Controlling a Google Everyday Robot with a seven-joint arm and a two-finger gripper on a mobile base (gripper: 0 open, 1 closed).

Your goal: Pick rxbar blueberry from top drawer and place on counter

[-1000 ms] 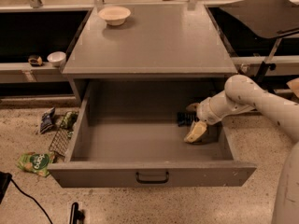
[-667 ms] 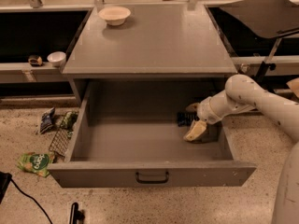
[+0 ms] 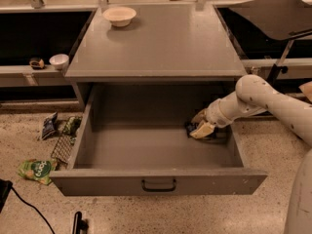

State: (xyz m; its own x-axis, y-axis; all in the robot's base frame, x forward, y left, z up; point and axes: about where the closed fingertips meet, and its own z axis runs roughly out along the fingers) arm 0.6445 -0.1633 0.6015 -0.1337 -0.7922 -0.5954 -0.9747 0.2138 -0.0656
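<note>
High front camera looks down into the top drawer (image 3: 146,147), gripper (image 3: 198,125) inside right.

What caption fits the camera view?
End effector at the rxbar blueberry inside the open top drawer; a bowl sits on the counter.

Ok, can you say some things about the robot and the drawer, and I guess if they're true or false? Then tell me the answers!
1. The top drawer is open. True.
2. The gripper is up over the counter. False: it is down inside the drawer, near the back on the right side.
3. A pale bowl sits on the counter. True.
4. The green snack bag lies in the drawer. False: it lies on the floor, left of the drawer.
</note>
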